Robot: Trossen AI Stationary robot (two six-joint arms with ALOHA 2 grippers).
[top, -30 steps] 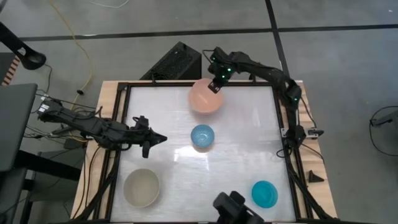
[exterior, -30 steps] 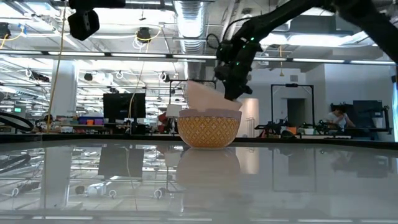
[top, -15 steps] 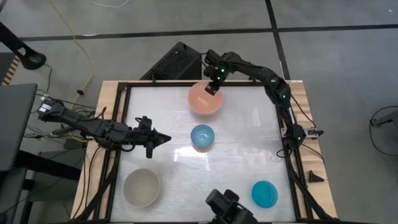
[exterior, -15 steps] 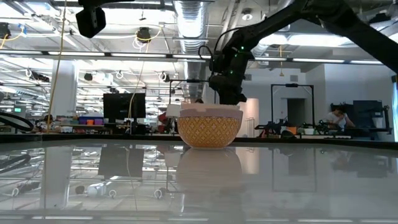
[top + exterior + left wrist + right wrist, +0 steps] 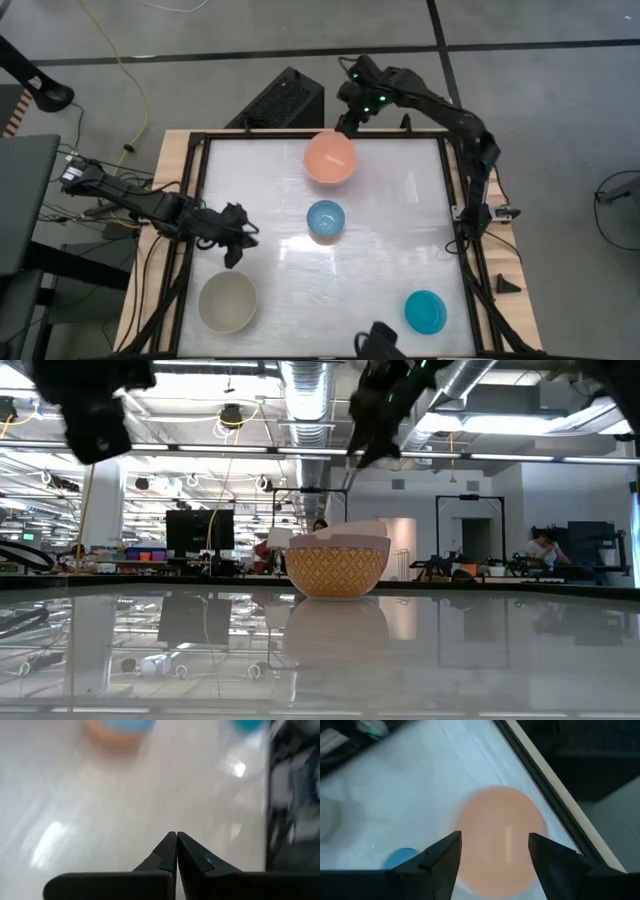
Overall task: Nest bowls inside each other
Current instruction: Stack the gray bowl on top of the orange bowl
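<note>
A salmon-pink bowl (image 5: pixel 330 158) stands near the table's far edge. In the low view its pale rim (image 5: pixel 338 538) sits tilted, higher at the right, in a yellow-patterned bowl (image 5: pixel 337 568). My right gripper (image 5: pixel 346 124) hangs open above the bowl's far rim and touches nothing; its fingers frame the bowl (image 5: pixel 500 837) from above. A light blue bowl (image 5: pixel 325 219) rests mid-table, a teal bowl (image 5: pixel 425 311) at the near right and a grey-beige bowl (image 5: pixel 227 302) at the near left. My left gripper (image 5: pixel 238 252) is shut (image 5: pixel 176 852) and empty, between the light blue and grey-beige bowls.
A black frame (image 5: pixel 190 200) runs around the white table top. A dark box (image 5: pixel 280 100) lies beyond the far edge. Bare table lies between the light blue bowl and the teal bowl.
My right gripper has opened, let go of the salmon-pink bowl's far rim and risen toward the far edge. The bowl, tilted before, now sits lower in the patterned one, still tilted. My left gripper has tipped downward and sunk a little toward the near edge, staying shut.
</note>
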